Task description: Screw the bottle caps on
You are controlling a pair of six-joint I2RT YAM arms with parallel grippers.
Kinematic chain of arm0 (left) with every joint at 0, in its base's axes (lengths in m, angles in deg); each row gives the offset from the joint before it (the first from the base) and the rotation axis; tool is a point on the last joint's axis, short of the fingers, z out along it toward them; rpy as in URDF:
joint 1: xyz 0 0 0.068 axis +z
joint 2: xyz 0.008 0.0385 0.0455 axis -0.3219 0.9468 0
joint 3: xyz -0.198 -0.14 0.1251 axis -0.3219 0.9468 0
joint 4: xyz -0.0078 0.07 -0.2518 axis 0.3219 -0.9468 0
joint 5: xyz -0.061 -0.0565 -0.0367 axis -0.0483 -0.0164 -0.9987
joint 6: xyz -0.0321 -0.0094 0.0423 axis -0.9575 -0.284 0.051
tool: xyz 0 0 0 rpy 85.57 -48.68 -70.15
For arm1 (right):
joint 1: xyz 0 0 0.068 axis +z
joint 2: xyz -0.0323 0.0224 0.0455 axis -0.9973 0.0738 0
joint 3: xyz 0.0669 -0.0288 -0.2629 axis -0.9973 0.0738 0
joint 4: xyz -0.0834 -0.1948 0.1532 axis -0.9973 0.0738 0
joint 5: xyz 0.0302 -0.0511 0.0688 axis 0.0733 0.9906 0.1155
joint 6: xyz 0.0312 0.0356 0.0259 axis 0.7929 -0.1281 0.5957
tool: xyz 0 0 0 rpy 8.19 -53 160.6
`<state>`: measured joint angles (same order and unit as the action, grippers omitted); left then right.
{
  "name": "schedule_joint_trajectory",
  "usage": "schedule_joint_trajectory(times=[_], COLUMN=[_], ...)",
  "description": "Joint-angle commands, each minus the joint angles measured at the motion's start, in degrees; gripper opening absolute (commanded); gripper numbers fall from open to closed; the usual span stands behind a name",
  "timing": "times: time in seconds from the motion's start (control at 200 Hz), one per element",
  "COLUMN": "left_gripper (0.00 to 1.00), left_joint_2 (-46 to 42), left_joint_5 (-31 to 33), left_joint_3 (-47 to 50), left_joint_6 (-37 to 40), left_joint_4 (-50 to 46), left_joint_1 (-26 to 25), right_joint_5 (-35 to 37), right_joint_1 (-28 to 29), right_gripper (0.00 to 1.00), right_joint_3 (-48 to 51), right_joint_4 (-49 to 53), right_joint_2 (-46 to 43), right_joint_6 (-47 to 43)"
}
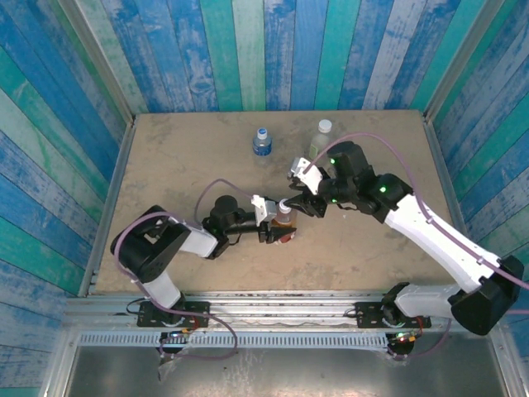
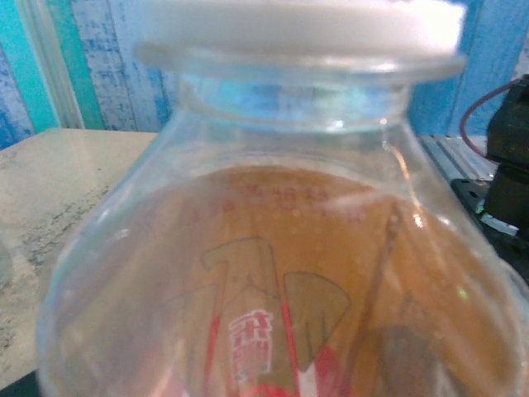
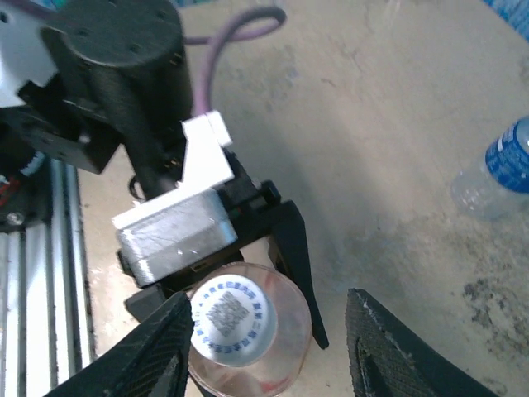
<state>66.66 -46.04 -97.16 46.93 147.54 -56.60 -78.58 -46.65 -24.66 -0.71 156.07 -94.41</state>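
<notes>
The orange-liquid bottle (image 1: 285, 223) with a red label is held up over mid-table, and my left gripper (image 1: 279, 231) is shut on its body. Through the left wrist camera the bottle (image 2: 273, 281) is pressed up close, its white cap (image 2: 297, 25) at the top edge. From above, the white cap (image 3: 234, 320), printed with a code, sits on the neck. My right gripper (image 3: 269, 351) hangs open over it; one finger (image 3: 157, 347) is next to the cap and the other stands well clear. The left gripper's black fingers (image 3: 293, 248) flank the bottle.
A blue-label bottle (image 1: 262, 142) with a blue cap and a pale yellow-green bottle (image 1: 321, 139) with a white cap stand upright at the back of the table. The blue-label bottle (image 3: 504, 165) is also at the right edge of the right wrist view. Painted plank walls enclose the table.
</notes>
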Motion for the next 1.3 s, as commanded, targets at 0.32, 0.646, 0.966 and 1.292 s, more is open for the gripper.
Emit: schedule_joint_trajectory(times=[0.32, 0.646, 0.966, 1.292], left_gripper=[0.66, 0.67, 0.66, 0.66], left_joint_2=[-6.39, -7.00, -6.68, -8.23], left_joint_5=[-3.85, -4.55, -6.17, -11.10], left_joint_3=[-0.37, 0.60, 0.20, -0.38], left_joint_6=[1.16, -1.17, -2.46, -2.87], left_joint_4=[-6.87, -2.98, -2.39, -3.93], left_joint_1=[0.12, 0.16, 0.14, 0.12], right_joint_5=[-5.11, -4.92, -6.67, -17.14], right_joint_1=[-0.33, -1.33, -1.32, -1.32], right_gripper=[0.40, 0.30, 0.37, 0.41], right_joint_3=[0.13, 2.13, 1.86, 2.48], right_joint_4=[0.05, 1.54, 1.68, -0.39], right_joint_2=[0.02, 2.41, 0.71, -1.24], right_joint_6=[2.13, 1.42, 2.06, -1.99])
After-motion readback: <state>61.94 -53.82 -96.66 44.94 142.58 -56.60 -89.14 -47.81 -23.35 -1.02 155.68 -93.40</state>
